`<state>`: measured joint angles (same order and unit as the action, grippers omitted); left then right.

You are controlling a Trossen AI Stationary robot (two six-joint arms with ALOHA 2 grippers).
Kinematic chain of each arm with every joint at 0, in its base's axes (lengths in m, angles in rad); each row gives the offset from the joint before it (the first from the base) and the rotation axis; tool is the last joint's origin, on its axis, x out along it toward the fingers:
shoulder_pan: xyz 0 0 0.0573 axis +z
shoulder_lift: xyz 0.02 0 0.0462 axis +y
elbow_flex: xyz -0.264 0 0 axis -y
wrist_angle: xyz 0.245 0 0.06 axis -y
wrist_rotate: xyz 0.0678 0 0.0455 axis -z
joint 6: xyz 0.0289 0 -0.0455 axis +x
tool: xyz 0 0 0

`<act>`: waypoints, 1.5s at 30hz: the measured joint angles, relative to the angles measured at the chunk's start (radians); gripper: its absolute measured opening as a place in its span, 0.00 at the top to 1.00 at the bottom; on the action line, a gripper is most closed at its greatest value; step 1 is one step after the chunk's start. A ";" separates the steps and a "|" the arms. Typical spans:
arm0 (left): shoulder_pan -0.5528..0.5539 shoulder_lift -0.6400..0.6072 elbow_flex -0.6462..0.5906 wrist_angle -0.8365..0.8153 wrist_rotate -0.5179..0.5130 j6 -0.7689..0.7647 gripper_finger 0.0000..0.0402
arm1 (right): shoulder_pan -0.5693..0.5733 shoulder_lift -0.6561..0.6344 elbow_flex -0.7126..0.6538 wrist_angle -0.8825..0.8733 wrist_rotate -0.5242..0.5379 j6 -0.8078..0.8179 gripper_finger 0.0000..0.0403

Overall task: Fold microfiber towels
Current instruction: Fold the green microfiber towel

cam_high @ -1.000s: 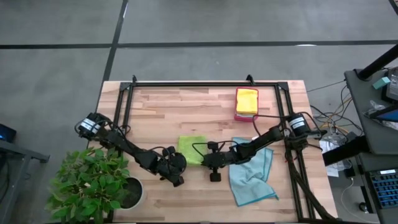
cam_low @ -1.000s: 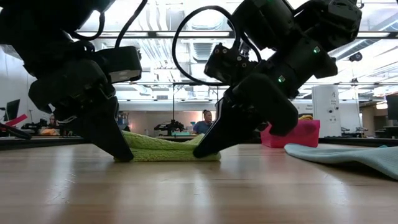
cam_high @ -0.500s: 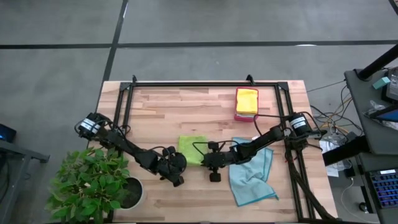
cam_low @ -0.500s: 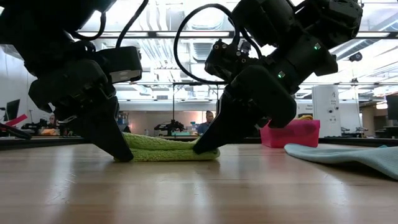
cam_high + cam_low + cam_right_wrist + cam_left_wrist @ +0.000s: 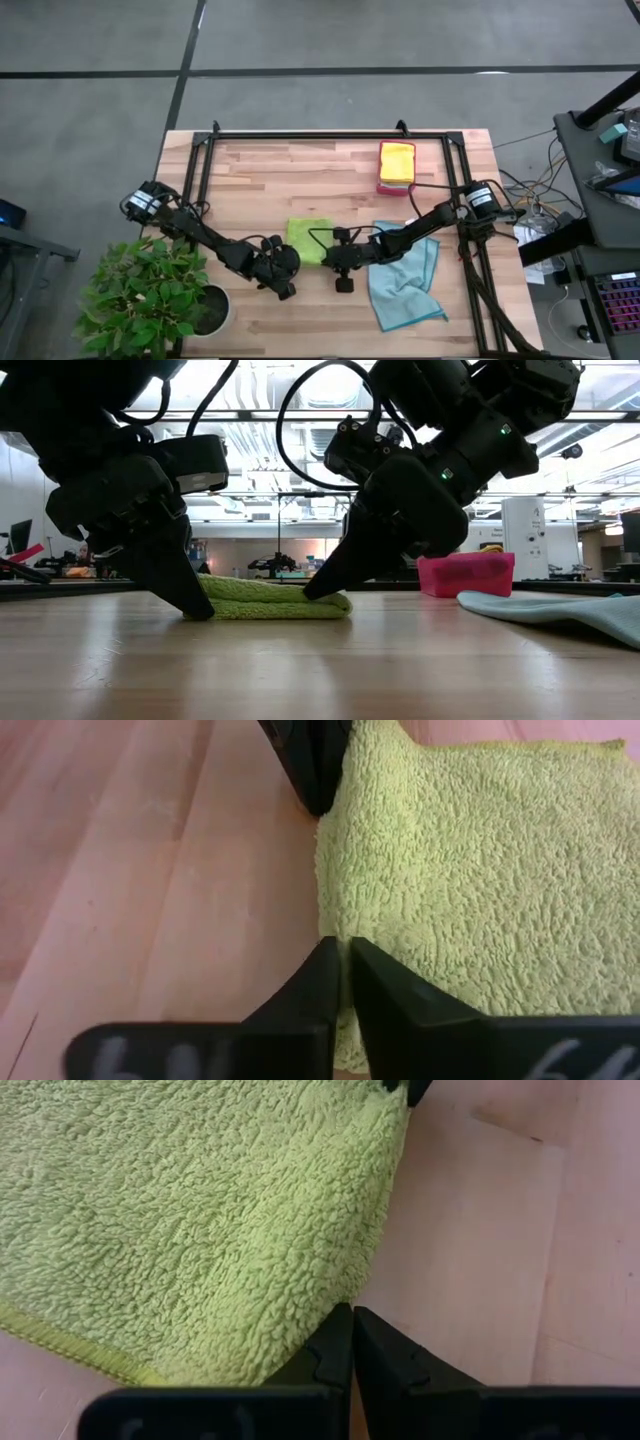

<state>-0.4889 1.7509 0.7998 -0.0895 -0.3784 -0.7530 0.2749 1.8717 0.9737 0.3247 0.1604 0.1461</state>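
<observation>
From above, a wooden table holds a folded lime green towel near its middle. The left gripper and right gripper meet its near corners. A light blue towel lies rumpled to the right; a yellow towel rests in a pink-red tray at the far edge. A potted plant stands at the near left corner.

At table height, both grippers tilt inward — fingertips down at the green towel's two ends.

Left wrist view: the fingers are pressed together at the towel's edge.

Right wrist view: the fingers are closed too, tips at the towel's corner — whether fabric is pinched cannot be told.
</observation>
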 joint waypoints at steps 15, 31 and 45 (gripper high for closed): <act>0.000 -0.010 -0.002 -0.001 0.006 0.000 1.00 | 0.007 -0.054 0.000 -0.155 0.000 -0.009 0.98; 0.002 -0.094 0.009 -0.038 0.084 0.060 1.00 | 0.011 -0.054 -0.003 -0.164 -0.004 0.012 0.98; 0.019 -0.166 0.008 -0.024 -0.041 0.132 1.00 | 0.011 -0.054 -0.002 -0.172 -0.033 0.029 0.89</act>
<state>-0.4700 1.5851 0.8081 -0.1138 -0.4189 -0.6209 0.2859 1.8175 0.9714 0.1532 0.1272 0.1750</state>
